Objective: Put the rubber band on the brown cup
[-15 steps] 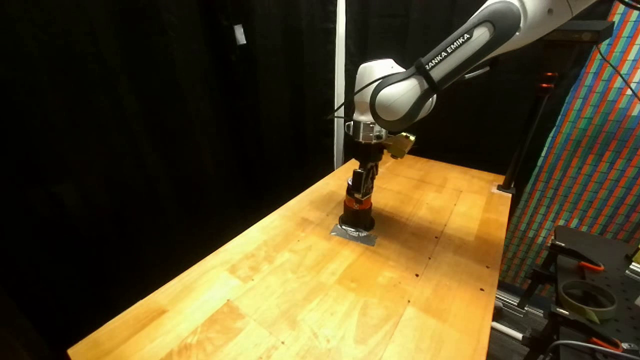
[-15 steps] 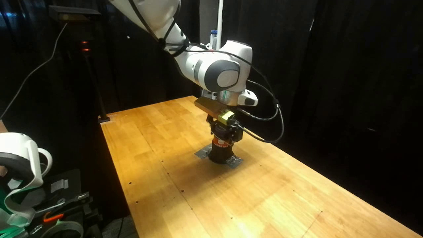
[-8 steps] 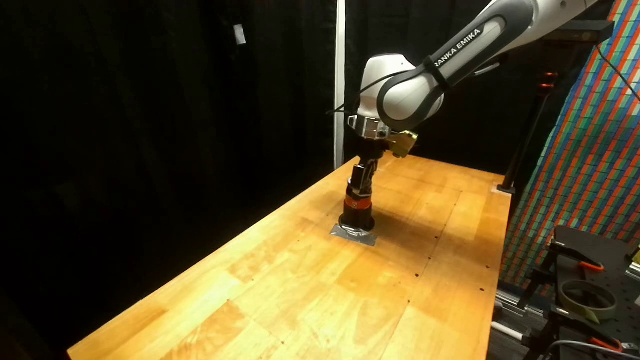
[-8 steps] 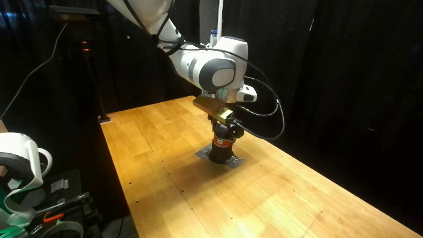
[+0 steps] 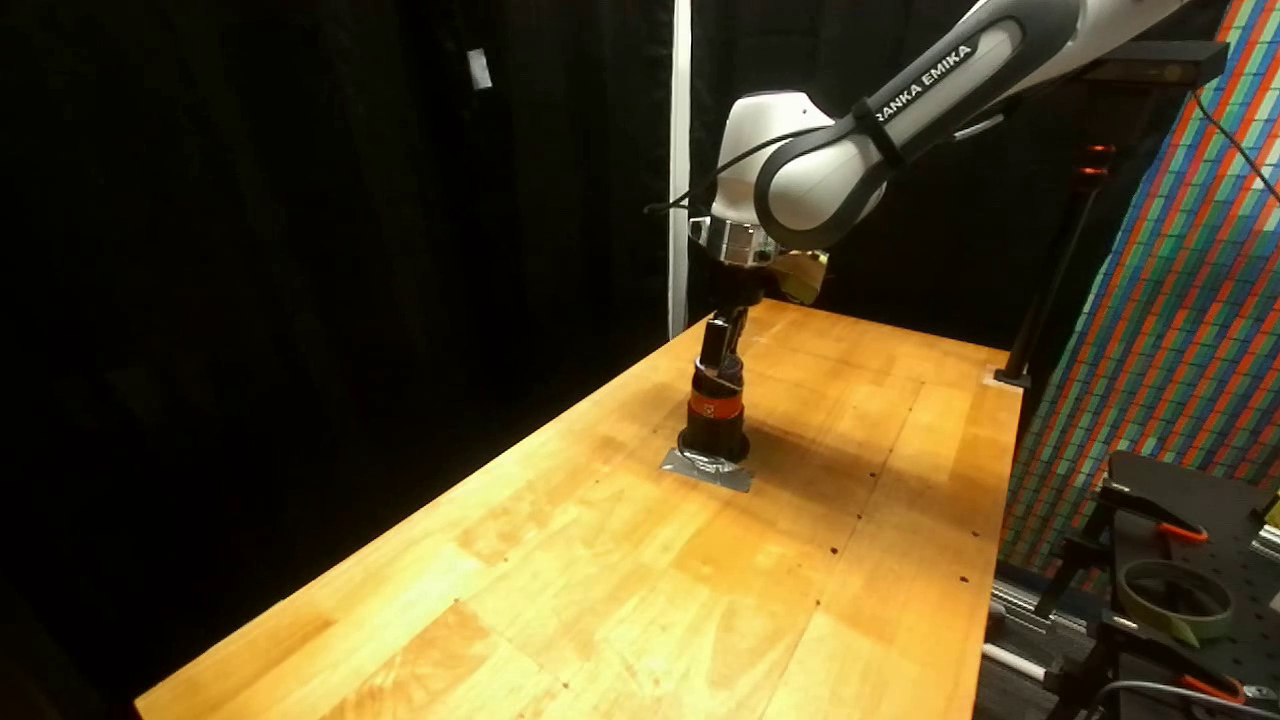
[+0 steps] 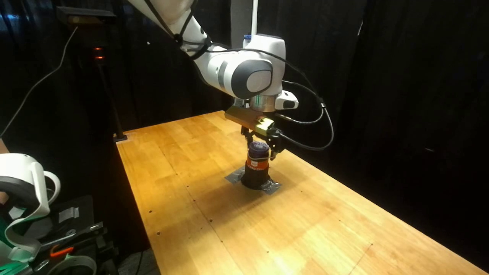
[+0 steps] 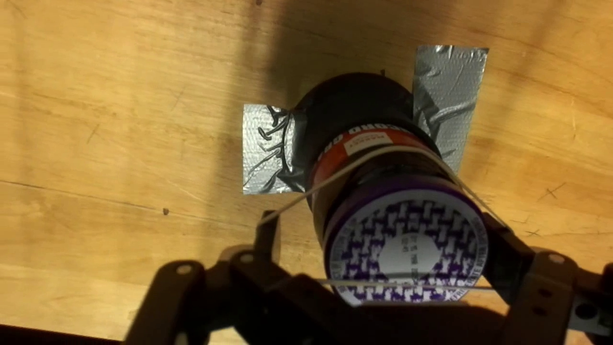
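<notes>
The brown cup (image 5: 717,432) is a dark jar with an orange-red stripe, upright on the table in both exterior views (image 6: 256,177). In the wrist view the cup (image 7: 361,103) shows a purple-and-white patterned top. My gripper (image 7: 383,224) is open, its fingers on either side of the cup's upper part, also in both exterior views (image 5: 716,348) (image 6: 261,148). The thin pale rubber band (image 7: 352,165) is stretched over both fingers. One strand runs round the cup's side near the stripe; another crosses above the top. The band also shows in an exterior view (image 6: 259,158).
Silver tape (image 7: 452,86) holds the cup's base to the wooden table (image 5: 640,600). A thin black post (image 5: 1045,270) stands at a table corner. A side cart with a tape roll (image 5: 1178,600) is beyond the table edge. Cables (image 6: 328,126) hang from the arm.
My gripper has risen, so more of the cup's top shows above the band. The band is still over the fingers. The cup has not moved.
</notes>
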You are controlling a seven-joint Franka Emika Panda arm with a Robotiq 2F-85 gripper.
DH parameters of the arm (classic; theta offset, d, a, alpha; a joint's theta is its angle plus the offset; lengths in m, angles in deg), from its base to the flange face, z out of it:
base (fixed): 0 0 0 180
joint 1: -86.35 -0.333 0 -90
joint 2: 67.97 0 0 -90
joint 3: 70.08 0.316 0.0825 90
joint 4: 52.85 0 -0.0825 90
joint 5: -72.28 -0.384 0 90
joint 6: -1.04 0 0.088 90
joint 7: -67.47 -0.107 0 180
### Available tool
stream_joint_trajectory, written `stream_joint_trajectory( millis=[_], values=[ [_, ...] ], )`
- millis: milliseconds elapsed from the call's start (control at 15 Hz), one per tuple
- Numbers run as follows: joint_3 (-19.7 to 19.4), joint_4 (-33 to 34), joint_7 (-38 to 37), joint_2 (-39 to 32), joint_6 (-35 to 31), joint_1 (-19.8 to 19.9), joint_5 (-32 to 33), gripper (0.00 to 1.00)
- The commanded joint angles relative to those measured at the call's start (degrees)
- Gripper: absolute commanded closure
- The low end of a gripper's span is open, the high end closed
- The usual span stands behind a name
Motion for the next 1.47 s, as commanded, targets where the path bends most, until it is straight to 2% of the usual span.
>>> stream_joint_trajectory(
  millis=[0,600,1200,1400],
  values=[
    [0.57,3.36,3.16,-1.18,1.90,0.12,1.68,0.00],
    [2.41,11.47,13.83,-7.15,6.85,0.85,2.07,0.00],
    [3.38,16.58,16.81,-10.20,8.13,-0.47,4.34,0.00],
    [3.57,17.46,16.96,-10.99,10.78,-0.34,3.99,0.00]
  ],
)
